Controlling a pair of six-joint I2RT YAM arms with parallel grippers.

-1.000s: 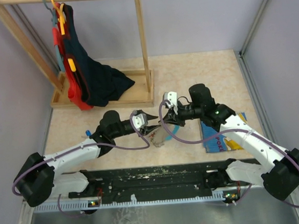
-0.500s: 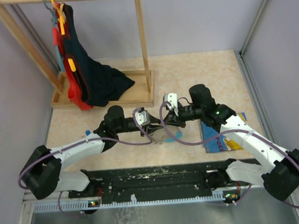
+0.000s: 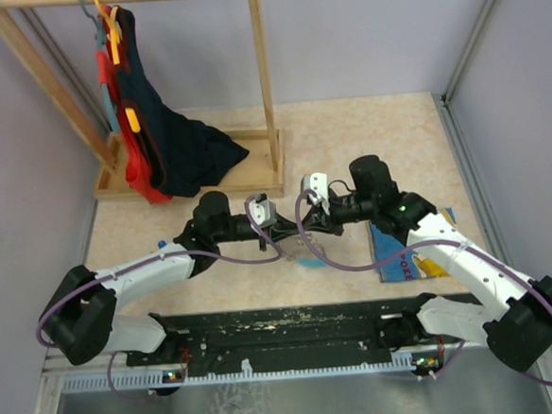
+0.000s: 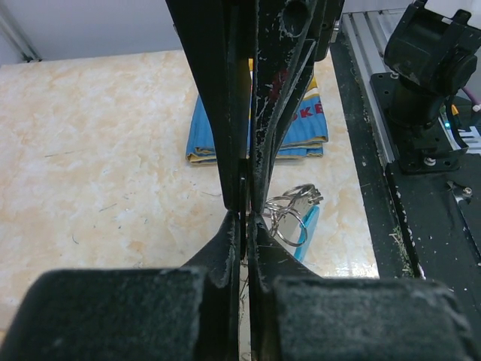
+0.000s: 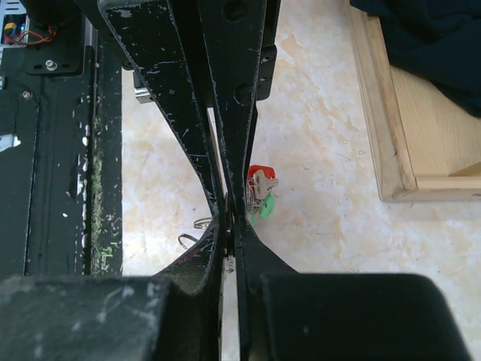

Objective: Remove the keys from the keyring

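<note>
- top external: the left gripper [image 3: 287, 229] and right gripper [image 3: 299, 228] meet tip to tip over the middle of the table [image 3: 366, 134].
- both pincers look clenched. this view is too small to show whether anything is nipped between them.
- the keyring [image 3: 308, 258] sits just below the meeting tips, on their near side, and shows mostly as a light-blue fleck.
- a folded blue cloth [image 3: 407, 255] lies to the right, partly under the right arm. a wooden rack [image 3: 266, 94] with a dark garment [image 3: 172, 148] stands at the far left.
- left wrist: the left pincer's fingers [image 4: 225, 248] are pressed together with no gap at the tips. i cannot tell whether a thin wire is caught there.
- the keyring's silvery loops are just right of those tips, with the light-blue patch [image 4: 307, 229] beside them and the folded cloth beyond.
- right wrist: the right pincer is clenched too, and what it pinches, if anything, is hidden.
- the keys [image 5: 259, 194], one red head and one green, sit just right of the tips. thin wire loops show to the left, and the rack's base lies at the right edge.
</note>
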